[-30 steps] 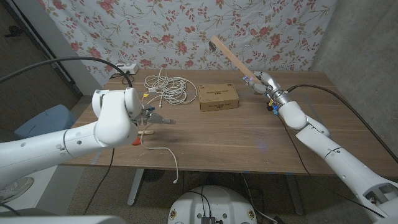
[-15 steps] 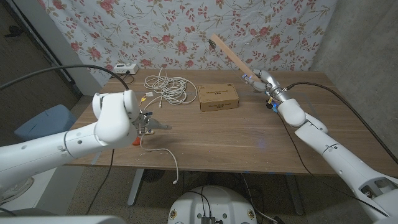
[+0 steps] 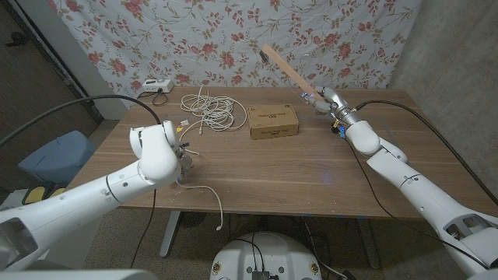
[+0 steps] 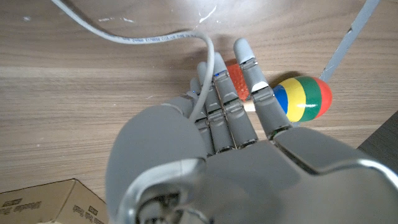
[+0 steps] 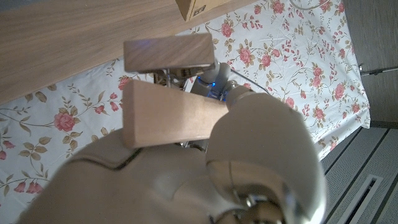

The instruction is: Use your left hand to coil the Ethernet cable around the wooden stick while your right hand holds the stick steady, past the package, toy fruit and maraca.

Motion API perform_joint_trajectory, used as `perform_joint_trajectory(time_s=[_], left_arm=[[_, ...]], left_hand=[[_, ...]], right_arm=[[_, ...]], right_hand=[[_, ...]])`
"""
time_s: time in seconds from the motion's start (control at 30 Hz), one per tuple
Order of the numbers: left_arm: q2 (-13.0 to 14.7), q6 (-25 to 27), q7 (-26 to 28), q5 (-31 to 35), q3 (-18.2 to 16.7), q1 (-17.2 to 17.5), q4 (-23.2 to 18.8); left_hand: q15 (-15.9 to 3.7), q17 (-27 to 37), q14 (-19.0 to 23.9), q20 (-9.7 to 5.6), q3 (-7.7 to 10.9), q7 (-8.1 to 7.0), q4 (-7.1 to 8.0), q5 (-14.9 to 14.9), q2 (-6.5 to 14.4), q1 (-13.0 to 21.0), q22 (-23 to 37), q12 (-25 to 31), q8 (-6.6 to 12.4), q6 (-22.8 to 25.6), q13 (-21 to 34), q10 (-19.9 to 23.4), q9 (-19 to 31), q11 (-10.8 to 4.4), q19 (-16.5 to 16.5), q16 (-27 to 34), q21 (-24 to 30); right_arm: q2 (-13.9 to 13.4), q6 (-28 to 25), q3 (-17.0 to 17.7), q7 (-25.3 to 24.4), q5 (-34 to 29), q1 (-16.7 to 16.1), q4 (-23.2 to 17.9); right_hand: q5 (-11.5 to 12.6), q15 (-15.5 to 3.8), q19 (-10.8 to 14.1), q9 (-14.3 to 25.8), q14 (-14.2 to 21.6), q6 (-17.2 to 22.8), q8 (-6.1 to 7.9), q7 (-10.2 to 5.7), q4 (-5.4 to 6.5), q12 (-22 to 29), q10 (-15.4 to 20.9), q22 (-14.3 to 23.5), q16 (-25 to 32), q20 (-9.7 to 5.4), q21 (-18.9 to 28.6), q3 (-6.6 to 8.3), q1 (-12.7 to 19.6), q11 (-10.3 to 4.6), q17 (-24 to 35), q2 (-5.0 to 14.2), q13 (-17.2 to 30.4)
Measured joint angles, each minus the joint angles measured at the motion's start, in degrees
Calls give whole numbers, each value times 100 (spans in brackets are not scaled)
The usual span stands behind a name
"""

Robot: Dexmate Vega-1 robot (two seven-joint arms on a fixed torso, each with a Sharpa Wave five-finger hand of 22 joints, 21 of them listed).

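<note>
Wooden stick (image 3: 286, 68) gripped by right hand (image 3: 325, 101), left hand (image 4: 230, 118) over cable (image 4: 149, 37), grasp unclear, toy fruit half-hidden.

Head view overhead; wrist views close-up.

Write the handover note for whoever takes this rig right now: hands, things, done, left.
Right hand: holds the stick up over the table's far right, angled toward the curtain.
Left hand: low at the table's left front, a strand of the cable running between its fingers; whether it grips it, I cannot tell.
Cable: mostly a loose pile at the far left; its free end hangs over the front edge.
Package lies mid-table. Maraca and an orange toy are right by the left hand.
Done: stick raised. Left: no turns on the stick yet; carry the cable across and coil.
</note>
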Motion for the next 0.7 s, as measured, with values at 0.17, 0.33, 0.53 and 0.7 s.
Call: perform_joint_trajectory(time_s=[0.17,0.33,0.53,0.7], left_arm=[[-922,-723,645,949,-1006,886,171],[-1682,-1093,1396,1267,-1769,1377,77],[-2798,-1304,2584,852,-2319,1714,-156],[-3320,-1348,3430,250,-2482,1788,-295]], left_hand=[[-365,1066,1201,-406,-330,-183,88,304,-142,-8,1136,1167,110,182,1239,590,551,-134,79,1022,1395],[-286,2571,1432,-665,-778,-255,605,992,-463,-634,1766,2885,696,254,3583,1372,1721,-452,239,2810,2645],[-286,3567,1429,-737,-810,-149,777,1455,-365,-1386,2081,3657,1486,415,4879,1662,2796,-477,425,3894,3076],[-287,3648,1452,-795,-746,-114,757,1595,-307,-1613,2239,3380,1921,446,4172,1912,3413,-326,568,4086,3269]], right_arm=[[36,13,-51,12,-4,101,123],[66,74,-81,13,-4,179,225],[89,172,-105,9,2,251,340],[94,249,-109,3,14,284,398]], right_hand=[[-2,11,0,0,-30,0,0,0,0,0,0,-24,7,0,0,0,0,0,-14,0,-4],[-6,11,0,0,-30,0,0,0,-3,0,0,-24,7,0,18,32,-1,0,-14,1,0],[-15,11,-2,0,-30,0,0,0,-4,0,0,-24,28,-2,23,33,-15,0,-14,15,0],[3,11,-10,1,-29,0,0,0,-4,-1,0,-24,28,-11,23,33,-15,0,-14,15,0]])
